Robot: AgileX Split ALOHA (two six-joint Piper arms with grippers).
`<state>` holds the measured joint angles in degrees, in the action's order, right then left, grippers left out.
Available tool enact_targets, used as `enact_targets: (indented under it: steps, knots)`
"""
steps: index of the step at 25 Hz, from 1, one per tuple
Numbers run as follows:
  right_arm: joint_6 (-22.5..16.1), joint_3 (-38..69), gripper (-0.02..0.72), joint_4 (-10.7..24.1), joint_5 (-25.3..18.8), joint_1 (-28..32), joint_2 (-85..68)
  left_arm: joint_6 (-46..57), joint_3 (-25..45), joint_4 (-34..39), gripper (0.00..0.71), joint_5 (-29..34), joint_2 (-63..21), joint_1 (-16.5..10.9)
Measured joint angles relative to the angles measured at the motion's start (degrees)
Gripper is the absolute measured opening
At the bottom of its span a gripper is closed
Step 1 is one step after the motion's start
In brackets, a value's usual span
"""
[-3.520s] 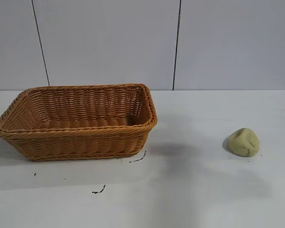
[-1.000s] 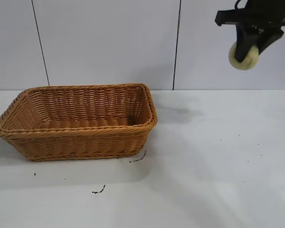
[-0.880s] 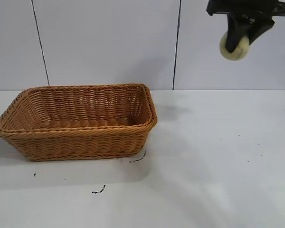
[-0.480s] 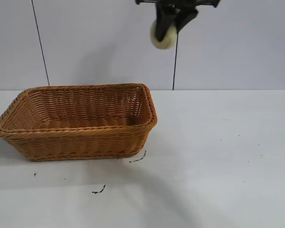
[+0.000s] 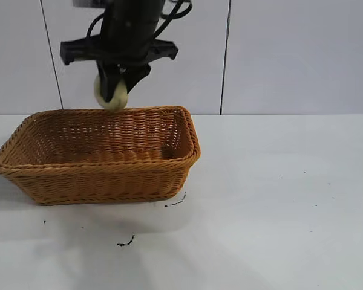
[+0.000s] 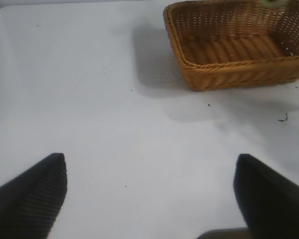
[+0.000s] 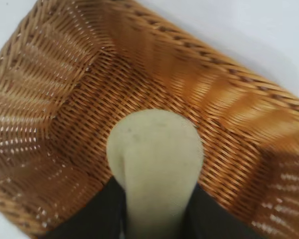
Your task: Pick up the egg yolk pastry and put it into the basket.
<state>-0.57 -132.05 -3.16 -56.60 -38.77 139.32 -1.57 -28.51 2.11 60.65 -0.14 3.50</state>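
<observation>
Woven wicker basket (image 5: 97, 158) lies under the tool-gripped (image 5: 116, 89) rounded pastry (image 5: 112, 95).

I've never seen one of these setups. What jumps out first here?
The big woven basket on the left of the white table, and right above its far rim the right end effector, a black claw pinching a pale egg yolk pastry. The right wrist view shows the pastry over the basket's inside.

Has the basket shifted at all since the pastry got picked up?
No. The basket sits by the same dark table marks; only the right gripper with the pastry moved left over it.
</observation>
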Motion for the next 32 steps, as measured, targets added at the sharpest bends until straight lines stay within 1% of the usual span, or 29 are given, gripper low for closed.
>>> enact_targets:
  steps: [3, 8, 10, 11, 12, 14, 16, 17, 18, 20, 25, 28, 31, 32]
  knots:
    - [-1.1, 0.0, 0.182, -0.6, 1.62, -0.06, 3.32, 0.0, 0.0, 0.0, 0.693, 0.0, 0.0, 0.0]
    - [-1.49, 0.0, 0.185, -0.73, 2.81, -0.06, 6.56, 0.0, 0.0, 0.0, 0.693, 0.0, 0.0, 0.0]
    - [-1.56, 0.0, 0.224, -0.65, 2.86, -0.06, 6.88, 0.0, 0.0, 0.0, 0.693, 0.0, 0.0, 0.0]
    - [-1.67, 0.0, 0.255, -0.61, 2.86, -0.06, 6.95, 0.0, 0.0, 0.0, 0.693, 0.0, 0.0, 0.0]
    - [-1.67, 0.0, 0.311, -0.61, 2.82, -0.06, 6.95, 0.0, 0.0, 0.0, 0.693, 0.0, 0.0, 0.0]
    - [-1.67, -0.21, 0.461, -0.48, 2.75, -0.06, 6.95, 0.0, 0.0, 0.0, 0.693, 0.0, 0.0, 0.0]
    - [-1.67, -0.4, 0.587, 0.26, 2.6, -0.06, 6.95, 0.0, 0.0, 0.0, 0.693, 0.0, 0.0, 0.0]
    - [-1.72, -0.45, 0.627, 0.69, 2.31, -0.06, 6.82, 0.0, 0.0, 0.0, 0.693, 0.0, 0.0, 0.0]
    - [-1.8, -0.45, 0.648, 1.07, 1.76, -0.06, 6.54, 0.0, 0.0, 0.0, 0.693, 0.0, 0.0, 0.0]
    - [-2.39, -0.45, 0.668, 2.11, -0.1, -0.06, 5.2, 0.0, 0.0, 0.0, 0.693, 0.0, 0.0, 0.0]
    - [-3.23, -0.58, 0.676, 3.93, -4.76, 1.32, -0.75, 0.0, 0.0, 0.0, 0.693, 0.0, 0.0, 0.0]
    - [-3.43, -0.77, 0.676, 4.1, -6.47, 4.18, -3.39, 0.0, 0.0, 0.0, 0.693, 0.0, 0.0, 0.0]
    - [-3.43, -0.88, 0.676, 4.62, -6.93, 8.67, -4.29, 0.0, 0.0, 0.0, 0.693, 0.0, 0.0, 0.0]
    - [-3.43, -0.95, 0.676, 4.83, -7.71, 10.58, -4.3, 0.0, 0.0, 0.0, 0.693, 0.0, 0.0, 0.0]
